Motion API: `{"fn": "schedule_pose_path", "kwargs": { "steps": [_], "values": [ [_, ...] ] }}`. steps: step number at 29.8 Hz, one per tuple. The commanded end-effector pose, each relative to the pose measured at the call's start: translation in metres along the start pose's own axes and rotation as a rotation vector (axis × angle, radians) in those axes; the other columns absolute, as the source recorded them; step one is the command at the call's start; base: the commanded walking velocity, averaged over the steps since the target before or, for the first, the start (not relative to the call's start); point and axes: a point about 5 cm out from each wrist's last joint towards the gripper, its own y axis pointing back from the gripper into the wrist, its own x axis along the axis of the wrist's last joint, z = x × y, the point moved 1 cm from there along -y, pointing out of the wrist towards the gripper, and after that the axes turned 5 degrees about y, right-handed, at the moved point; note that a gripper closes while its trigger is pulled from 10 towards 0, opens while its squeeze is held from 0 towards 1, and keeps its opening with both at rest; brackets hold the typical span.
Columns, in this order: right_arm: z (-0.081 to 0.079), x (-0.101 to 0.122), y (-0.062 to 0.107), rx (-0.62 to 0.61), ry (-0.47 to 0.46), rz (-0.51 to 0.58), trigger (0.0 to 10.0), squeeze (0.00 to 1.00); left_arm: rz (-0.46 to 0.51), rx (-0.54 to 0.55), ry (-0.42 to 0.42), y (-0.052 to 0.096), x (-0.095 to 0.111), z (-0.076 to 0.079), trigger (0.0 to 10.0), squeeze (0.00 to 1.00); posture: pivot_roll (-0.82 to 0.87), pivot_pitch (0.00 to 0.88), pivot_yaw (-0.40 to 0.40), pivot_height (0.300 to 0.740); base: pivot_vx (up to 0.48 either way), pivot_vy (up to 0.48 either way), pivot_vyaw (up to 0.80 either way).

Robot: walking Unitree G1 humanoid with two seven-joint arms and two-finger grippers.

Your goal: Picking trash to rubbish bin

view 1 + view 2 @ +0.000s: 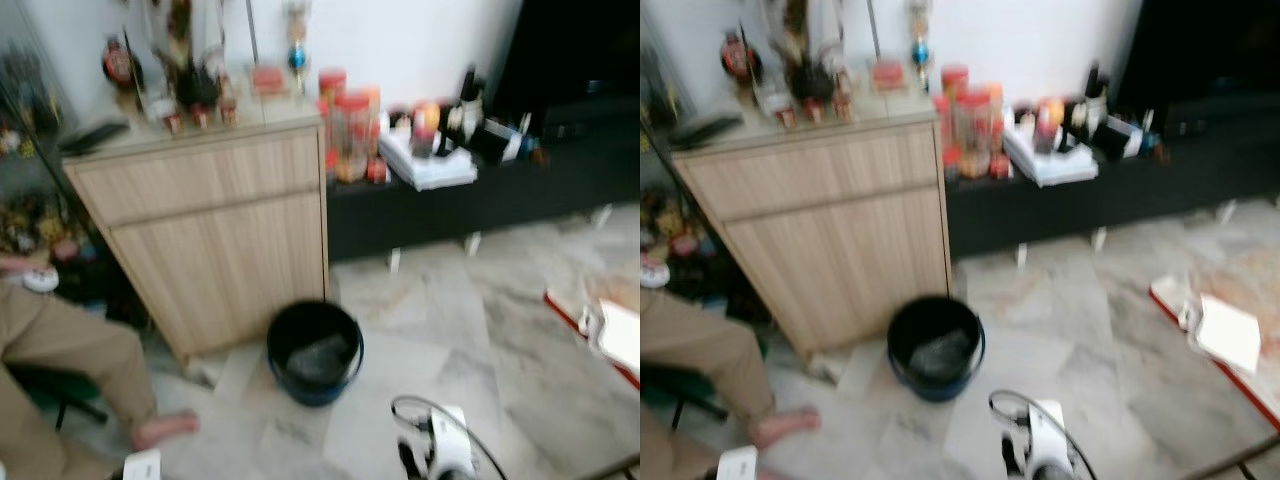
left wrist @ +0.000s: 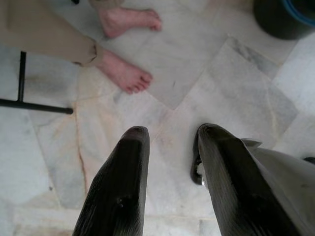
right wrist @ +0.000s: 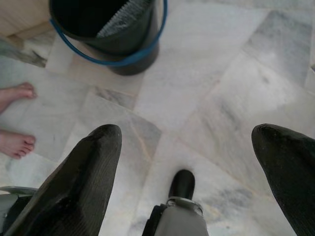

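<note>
Right gripper [image 3: 184,147] hung wide open, empty; left gripper [image 2: 170,142] fingers slightly apart, empty. Bin [image 1: 314,352] ahead. Paper [image 1: 1228,333] on table looked light, floppy; pinch an edge.

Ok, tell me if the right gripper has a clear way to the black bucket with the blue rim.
Probably yes. The right gripper hangs open with nothing held, and bare marble floor lies between it and the black bucket with the blue rim. The person's feet sit off to one side, apart from that path.
</note>
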Motion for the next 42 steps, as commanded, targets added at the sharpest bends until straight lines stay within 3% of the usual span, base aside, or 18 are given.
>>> {"fn": "schedule_pose_path", "kwargs": {
  "steps": [1, 6, 42],
  "values": [
    [-0.0029, 0.0053, -0.0013, 0.005, -0.019, 0.017, 10.0, 0.0, 0.008, 0.006, 0.012, -0.0002, 0.0026, -0.0033, 10.0, 0.0, 0.07, 0.0, 0.039, 0.74, 0.0, 0.0, 0.0],
    [-0.0032, 0.005, -0.0013, 0.007, -0.035, 0.017, 10.0, 0.0, 0.012, 0.005, 0.015, -0.0002, 0.003, -0.0035, 10.0, 0.0, 0.07, 0.0, 0.039, 0.74, 0.0, 0.0, 0.0],
    [-0.0074, 0.0022, -0.0015, 0.002, -0.047, -0.004, 10.0, 0.0, 0.008, 0.01, -0.009, 0.0004, 0.0024, -0.0087, 10.0, 0.0, 0.08, 0.0, 0.062, 0.74, 0.0, 0.0, -0.77]
  ]
}}
